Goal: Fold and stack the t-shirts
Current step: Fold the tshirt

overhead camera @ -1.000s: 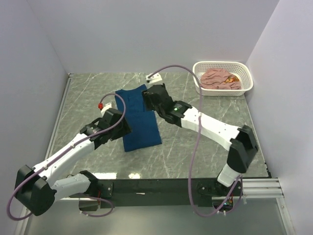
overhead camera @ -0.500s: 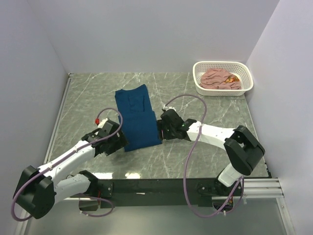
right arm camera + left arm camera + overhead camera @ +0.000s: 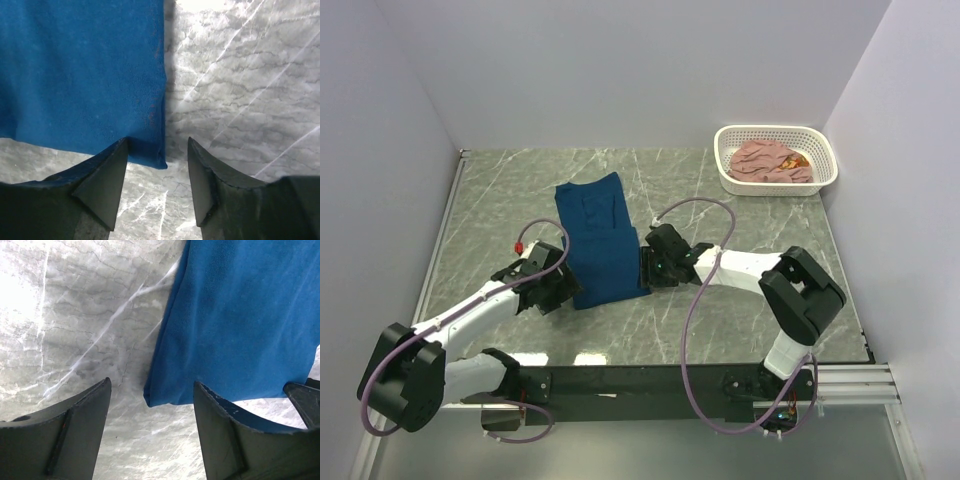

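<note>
**Both claws open at the near corners of the blue t-shirt**

The blue t-shirt [image 3: 598,235] lies flat on the grey marbled worktop [image 3: 520,180], folded into a long narrow strip. From above, it sits a little toward 10 o'clock from the middle of the worktop. Its length runs roughly from 12 to 6, with the near end leaning slightly toward 5.

The left claw [image 3: 152,387] is low at the strip's 7 o'clock corner. In its wrist view the two dark fingers [image 3: 75,425] stand well apart, and the cloth's corner lies in the gap between their tips. They are not pinching the cloth, so the claw is wide open and holds nothing.

The right claw [image 3: 157,145] is low at the 5 o'clock corner. Its fingers [image 3: 100,185] are also spread, with the corner of the cloth between the tips. The finger on the cloth side reaches over the hem, while the other is over bare marble. This claw too is open and grips nothing.

The pink t-shirt [image 3: 768,160] is crumpled in the white basket [image 3: 780,188], with a bit of orange showing at its 3 o'clock edge. The basket stands at the worktop's 1 o'clock corner, well apart from the blue t-shirt and both claws.
</note>
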### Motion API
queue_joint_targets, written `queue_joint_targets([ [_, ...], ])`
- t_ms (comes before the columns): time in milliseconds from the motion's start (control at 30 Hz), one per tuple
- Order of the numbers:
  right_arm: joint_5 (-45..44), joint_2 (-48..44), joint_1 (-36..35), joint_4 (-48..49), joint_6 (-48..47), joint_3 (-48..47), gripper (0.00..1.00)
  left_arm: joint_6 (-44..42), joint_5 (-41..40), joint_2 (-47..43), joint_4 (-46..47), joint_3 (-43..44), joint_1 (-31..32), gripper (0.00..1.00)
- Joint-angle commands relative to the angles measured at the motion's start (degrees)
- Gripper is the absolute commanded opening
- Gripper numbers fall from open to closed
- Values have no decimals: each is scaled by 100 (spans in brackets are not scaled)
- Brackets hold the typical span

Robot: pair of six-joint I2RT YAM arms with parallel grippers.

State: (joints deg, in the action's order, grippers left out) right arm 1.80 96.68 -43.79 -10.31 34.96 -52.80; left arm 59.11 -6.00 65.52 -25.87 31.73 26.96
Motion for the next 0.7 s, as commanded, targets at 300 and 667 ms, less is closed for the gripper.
queue_joint_targets([
  [300, -865, 439, -560, -1122, 388, -530, 54, -225, 73, 225, 12, 246, -15, 70],
  [667, -1138, 615, -578, -1465, 608, -424, 47, -312, 125, 365, 12, 246, -7, 70],
])
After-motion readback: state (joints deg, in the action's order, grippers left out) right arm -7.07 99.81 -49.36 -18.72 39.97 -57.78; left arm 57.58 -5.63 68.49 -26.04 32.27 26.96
